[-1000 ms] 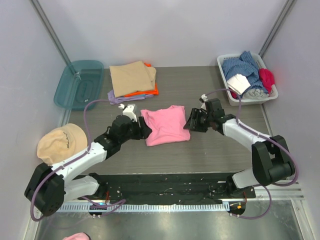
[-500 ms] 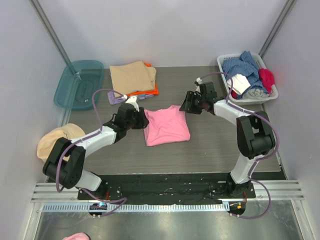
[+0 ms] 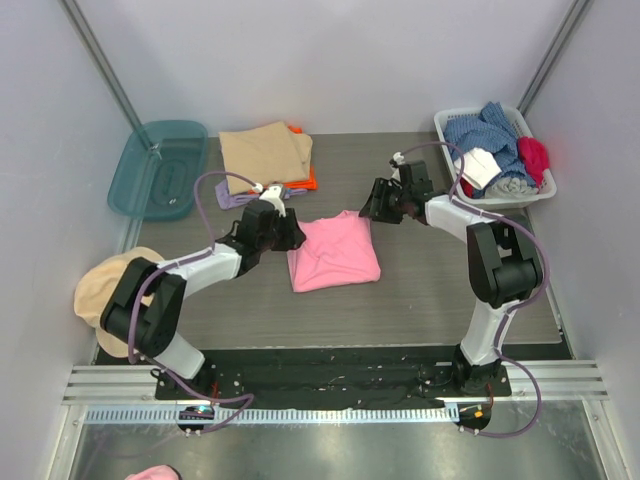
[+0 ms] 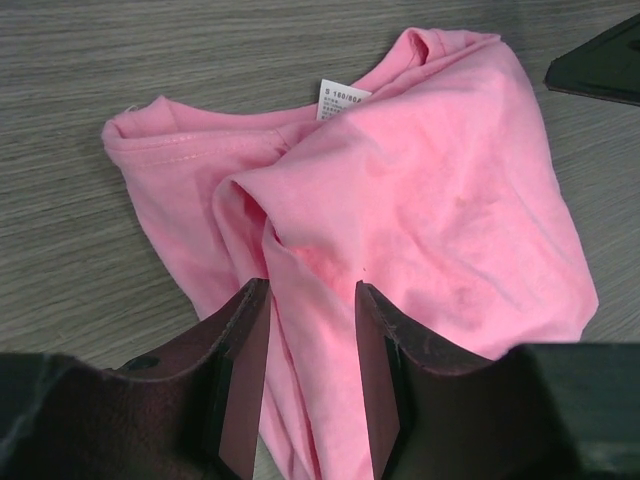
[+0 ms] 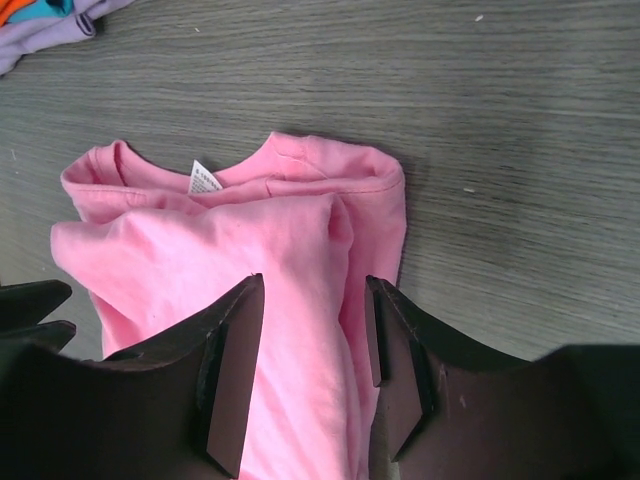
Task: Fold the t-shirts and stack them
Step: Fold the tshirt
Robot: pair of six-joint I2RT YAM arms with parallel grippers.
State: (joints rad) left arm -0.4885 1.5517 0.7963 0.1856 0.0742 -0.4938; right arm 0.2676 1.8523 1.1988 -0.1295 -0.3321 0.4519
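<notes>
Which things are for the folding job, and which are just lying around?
For the job: bright pink cloth t-shirt; stack of folded tan, orange and lilac cloth t-shirts.
Just lying about: teal plastic tub; round tan cap; white plastic basket of mixed clothes.

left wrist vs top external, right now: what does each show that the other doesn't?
Only left wrist: the neck label on the pink t-shirt, and a raised fold of it lying between the jaws of the left pincer.
Only top external: the stack of folded t-shirts with tan on top, the teal bin, the white basket of clothes, the tan cap, and both arms whole.
Both: the pink t-shirt, the left pincer at its edge, part of the right pincer, the grey table.
</notes>
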